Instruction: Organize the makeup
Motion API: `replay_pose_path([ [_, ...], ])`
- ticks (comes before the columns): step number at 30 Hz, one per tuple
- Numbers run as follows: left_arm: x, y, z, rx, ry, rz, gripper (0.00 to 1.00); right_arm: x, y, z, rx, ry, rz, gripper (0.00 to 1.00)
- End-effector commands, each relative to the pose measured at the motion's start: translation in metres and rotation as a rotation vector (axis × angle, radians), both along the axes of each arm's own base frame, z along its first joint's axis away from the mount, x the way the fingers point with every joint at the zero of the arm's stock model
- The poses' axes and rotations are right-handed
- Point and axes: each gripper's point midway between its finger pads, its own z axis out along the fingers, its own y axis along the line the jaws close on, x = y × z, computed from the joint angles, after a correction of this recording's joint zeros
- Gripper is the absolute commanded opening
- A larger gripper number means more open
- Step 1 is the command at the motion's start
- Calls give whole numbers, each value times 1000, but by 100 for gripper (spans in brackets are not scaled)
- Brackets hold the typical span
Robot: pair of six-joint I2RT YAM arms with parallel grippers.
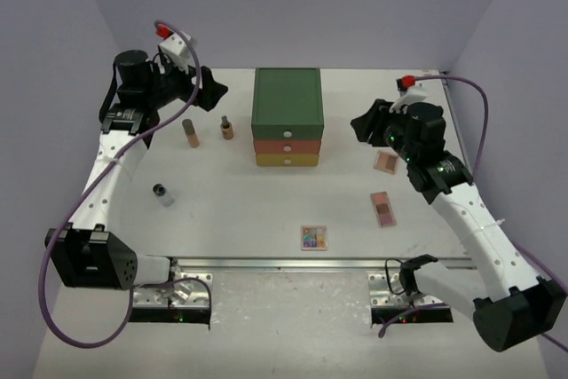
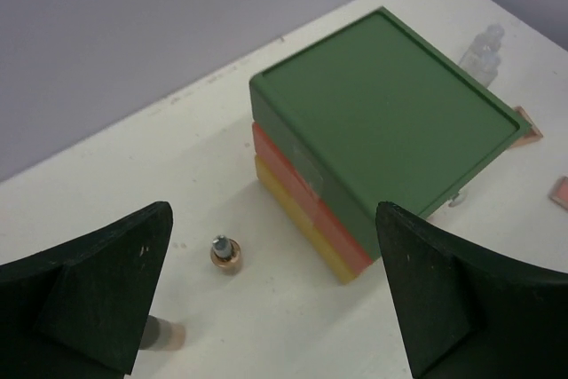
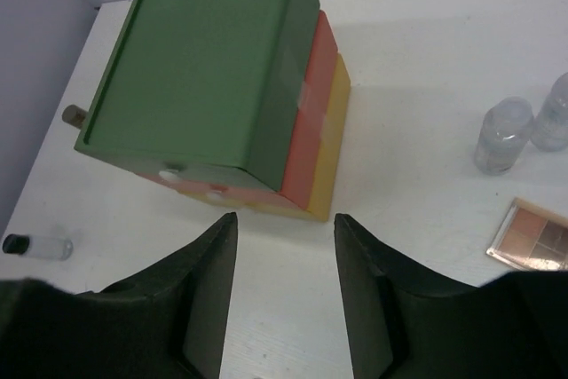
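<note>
The left gripper (image 2: 273,219) has its jaws spread wide with nothing between them. It hangs over the far left of the table (image 1: 222,219). The right gripper (image 3: 286,228) shows a narrower gap, also with nothing in it, and hangs over the far right, pointing at the box.

Nearest the arm bases, about mid-table, lies the square multicolour eyeshadow palette (image 1: 313,237). Farther back and to the right a pink-tan flat compact (image 1: 383,209) lies alone. On the left, at about the same depth, a small clear bottle (image 1: 163,193) with a dark cap stands upright. Farther right, a second compact (image 1: 386,162) lies just beside the right arm. Two more clear bottles (image 3: 503,135) stand just beyond it.

On the far left a peach tube (image 1: 190,133) stands upright, and a shorter tube (image 1: 227,127) stands near it, between it and the three-drawer box (image 1: 287,117). That box sits at the far centre, green over orange over yellow, its drawers closed.
</note>
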Motion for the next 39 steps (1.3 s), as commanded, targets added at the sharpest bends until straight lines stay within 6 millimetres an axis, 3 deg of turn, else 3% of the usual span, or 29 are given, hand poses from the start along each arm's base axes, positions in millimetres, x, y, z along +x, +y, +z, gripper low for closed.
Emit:
replay_pose_path([
  [1,12,-22,-18,-30,191,2,94,-8,9,5,-109,44,-222,51],
  [3,18,-28,-27,-24,252,-8,91,-4,30,-7,-133,96,-223,52],
  [4,22,-28,-29,-24,273,0,91,-10,41,1,-119,97,-199,53],
  [6,42,-28,-31,-45,327,35,90,-14,77,-22,-224,170,-154,53],
  [7,44,-29,-32,-50,339,38,90,-12,89,-14,-214,158,-149,54],
  [14,60,-39,-43,-53,362,65,91,5,141,-20,-201,117,-118,51],
  [17,64,-41,-48,-45,364,76,91,11,149,-21,-256,100,-100,50],
  [19,68,-45,-55,-41,371,78,94,18,155,-34,-293,116,-99,50],
  [26,72,-56,-63,-18,368,74,95,32,175,-44,-270,88,-78,46],
  [34,72,-59,-71,-1,371,60,96,45,184,-53,-292,95,-99,44],
  [39,70,-63,-78,2,385,56,96,49,178,-56,-298,98,-150,39],
])
